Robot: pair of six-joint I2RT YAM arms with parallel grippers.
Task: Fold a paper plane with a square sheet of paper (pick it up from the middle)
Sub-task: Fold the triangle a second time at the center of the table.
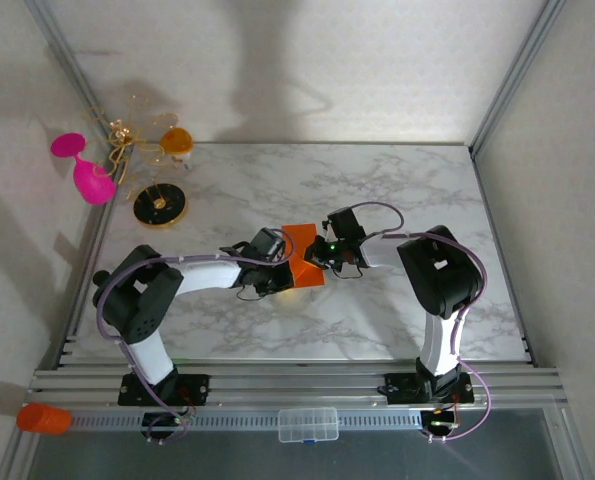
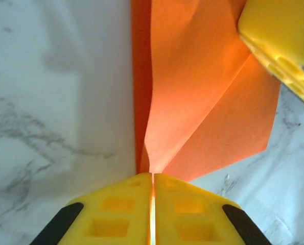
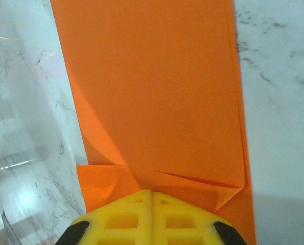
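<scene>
The left gripper (image 2: 153,176) was nearly closed, its yellow fingers almost together at the near tip of the square sheet of paper (image 2: 192,92), with only a thin orange line showing between them. The right gripper (image 3: 152,193) was closed, clamped on the opposite edge of the sheet over a small folded-in flap. In the left wrist view the partly folded sheet ran straight away from the fingertips, its long axis and its main crease in line with the seam between the fingers, and the layers fanned out to the right, where a finger of the right gripper met them. In the top view the sheet lay between the two grippers at the middle of the marble table (image 1: 407,190), resting on it. Only the right arm was holding the sheet; the left was still moving into place. The coming crease would probably have to follow that long axis. A pink goblet (image 1: 87,172), a small orange-and-white cup (image 1: 177,140) and a black disc (image 1: 160,205) stood well apart at the far left corner. Nothing obstructed the working area.
</scene>
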